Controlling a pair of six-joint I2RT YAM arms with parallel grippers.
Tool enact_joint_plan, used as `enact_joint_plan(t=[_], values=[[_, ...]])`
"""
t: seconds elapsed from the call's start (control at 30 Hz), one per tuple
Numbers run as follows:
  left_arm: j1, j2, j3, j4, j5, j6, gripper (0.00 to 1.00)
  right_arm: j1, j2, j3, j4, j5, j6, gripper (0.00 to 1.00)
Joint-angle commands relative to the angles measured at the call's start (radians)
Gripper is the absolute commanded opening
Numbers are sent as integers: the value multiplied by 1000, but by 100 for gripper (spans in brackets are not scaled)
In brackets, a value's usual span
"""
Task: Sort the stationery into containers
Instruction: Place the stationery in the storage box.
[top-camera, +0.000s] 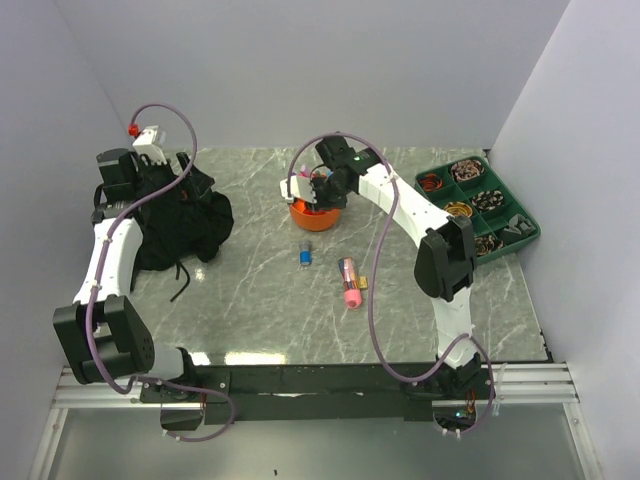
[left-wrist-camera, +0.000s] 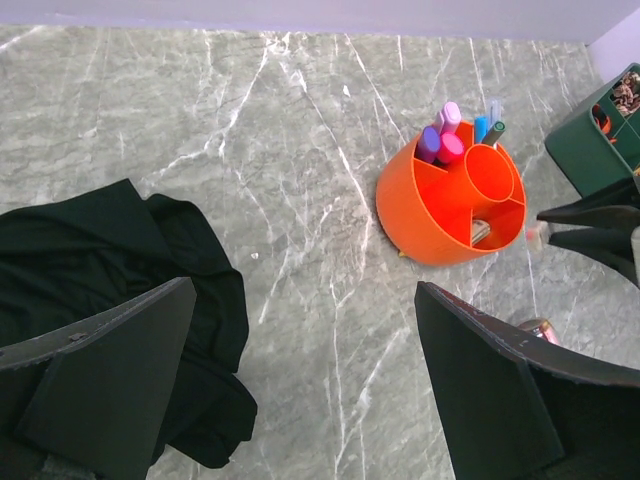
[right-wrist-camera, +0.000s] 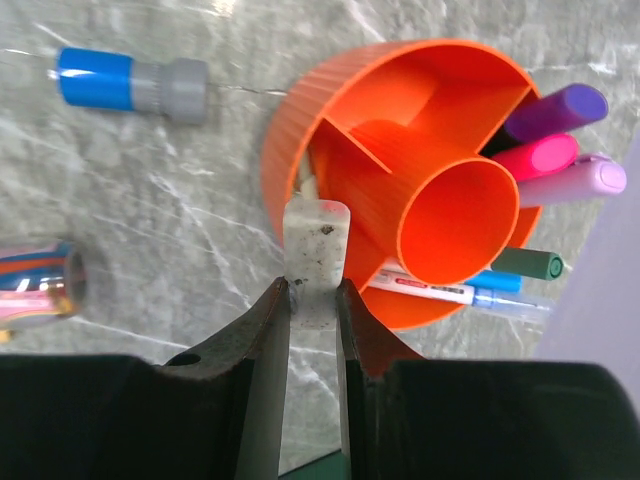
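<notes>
- White eraser-like piece (right-wrist-camera: 318, 262) is sitting pinched in the right gripper (right-wrist-camera: 313, 300). The fingers are clenching its lower end, and the upper end is poking toward the holder.
- It's hanging right at the rim of the orange holder (right-wrist-camera: 300, 130), by a ring compartment next to the central cup. Touching the rim or not: can't tell.
- Holder is already carrying purple, pink & lilac markers (right-wrist-camera: 545, 155) in one ring section, w/ teal & blue pens (right-wrist-camera: 525, 263) alongside.
- Step in hand, by the look of it: drop-off of the eraser piece.
- Next move is calling for the fingers to let go of the piece.
- Stubby blue-and-grey tube (top-camera: 306, 254) & pink-ended striped tube are lying on the table (top-camera: 250, 300) near the holder, so sorting looks partway done.
- Left gripper (left-wrist-camera: 305, 290) is hanging wide apart, gripping nothing, beside the black cloth bundle (left-wrist-camera: 100, 260), well apart from the holder.
</notes>
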Motion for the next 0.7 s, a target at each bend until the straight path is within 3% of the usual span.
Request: enact_joint_plan(t=[0.0,0.23,0.27,0.47,0.67], values=[[-2,5,40,23,8,7,99,-3,30,31,79,54,29,8],[-4,-2,30,20,2,12,99,-3,70,51,111,77,61,16],[-4,-4,29,19,0,13,99,0,64,45,122,82,66,24],[-4,-12,21,26,3,7,99,8,-3,-41,190,99,96,44],[-4,-18,14,36,11,-1,99,8,-74,-94,177,93,165,48]])
